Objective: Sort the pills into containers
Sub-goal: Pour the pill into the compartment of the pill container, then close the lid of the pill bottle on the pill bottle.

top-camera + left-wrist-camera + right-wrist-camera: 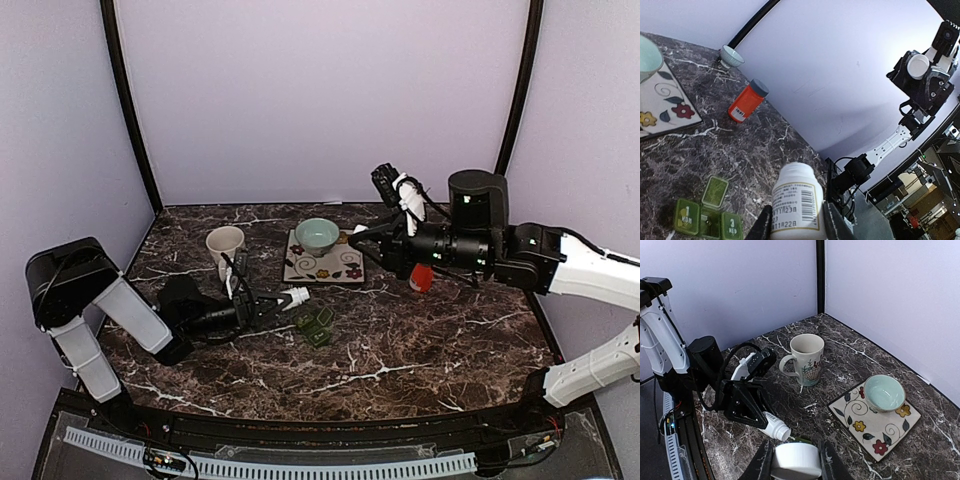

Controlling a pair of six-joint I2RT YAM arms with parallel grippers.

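The dark marbled surface point(430, 340) carries a cream mug point(224, 248) at the back left and a flowered square tile point(335, 268) just right of it. A green pill box point(315, 325), one lid raised, lies mid-surface, with an orange bottle point(422, 278) further right.

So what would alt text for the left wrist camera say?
The left gripper holds a white bottle over a dark marble table. A green pill box with one lid open lies at lower left, an orange bottle farther off, and the right arm hangs at upper right.

The bowl point(316, 236) sits on the mat point(330, 269), mug point(224, 245) left, pill box point(314, 325) nearer.
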